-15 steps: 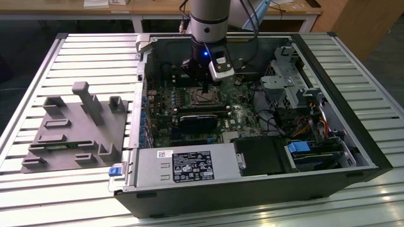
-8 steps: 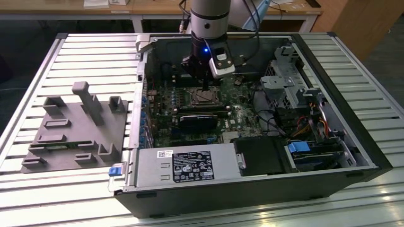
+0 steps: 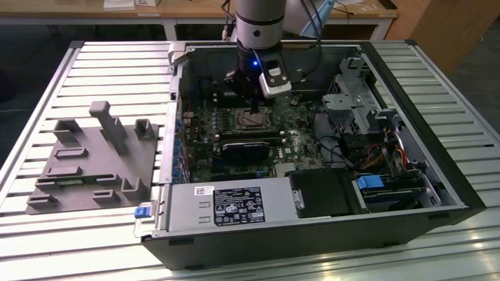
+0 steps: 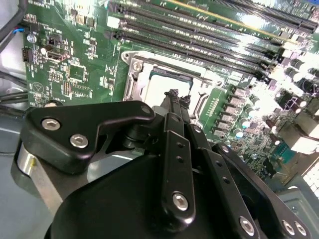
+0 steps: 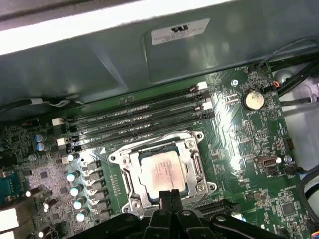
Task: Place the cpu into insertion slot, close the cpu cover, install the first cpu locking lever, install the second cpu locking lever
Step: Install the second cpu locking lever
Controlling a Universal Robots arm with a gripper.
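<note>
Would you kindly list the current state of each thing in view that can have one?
cpu: seated in the insertion slot, silver top showing.
cpu cover: down flat around the cpu.
insertion slot: occupied by the cpu.
gripper: fingers together, holding nothing, tips at the near edge of the cpu cover.
computer case: lying on its side, side panel off, motherboard exposed.
memory slots: partly filled.

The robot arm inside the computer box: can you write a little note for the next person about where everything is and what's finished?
Pincer: fingertips together, holding nothing, hovering at the near edge of the socket in both wrist views.
Small square silver-grey cpu: lying in the square metal-rimmed insertion slot on the green circuit board.
Thin silvery metal cpu cover frame: lying down around the chip.
Done: chip placed, cover apparently down.
Left: I cannot tell whether either locking lever is latched; check both.
</note>
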